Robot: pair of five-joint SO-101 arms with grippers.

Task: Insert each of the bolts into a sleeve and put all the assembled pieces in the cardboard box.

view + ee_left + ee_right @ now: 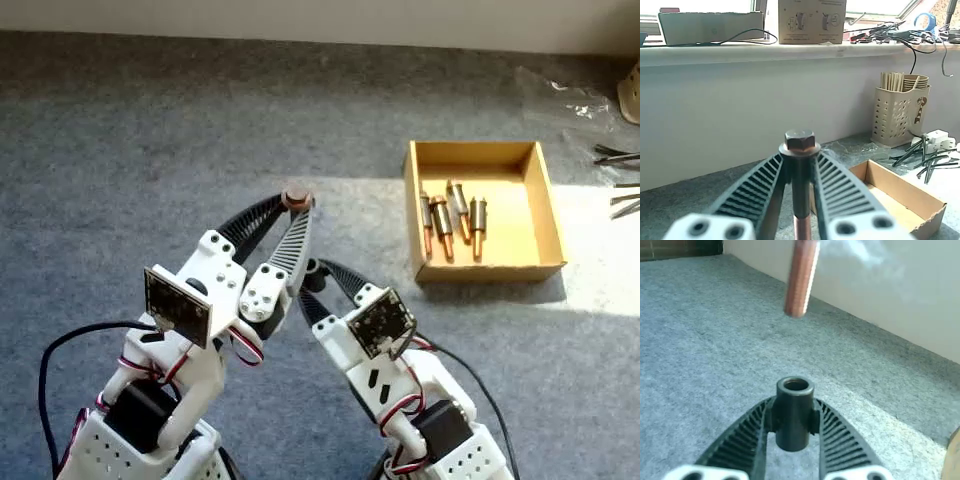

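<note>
Between the fingers of the left gripper [799,156] stands a copper-coloured bolt [800,185], pinched tight just under its six-sided head, head up and shank hanging down between the ribbed pads. The right gripper [793,408], just beside the left one and lower, is clamped on a dark sleeve [792,416] that stands upright with its open mouth up. The bolt's threaded end hangs above and a little beyond that mouth, apart from it. Out to the right gripper's right, well apart from both arms, sits the cardboard box [487,270] with four assembled pieces [441,225] lying side by side in it. Past the box, some dark cables [618,156] lie at the edge of the grey table [120,140].
</note>
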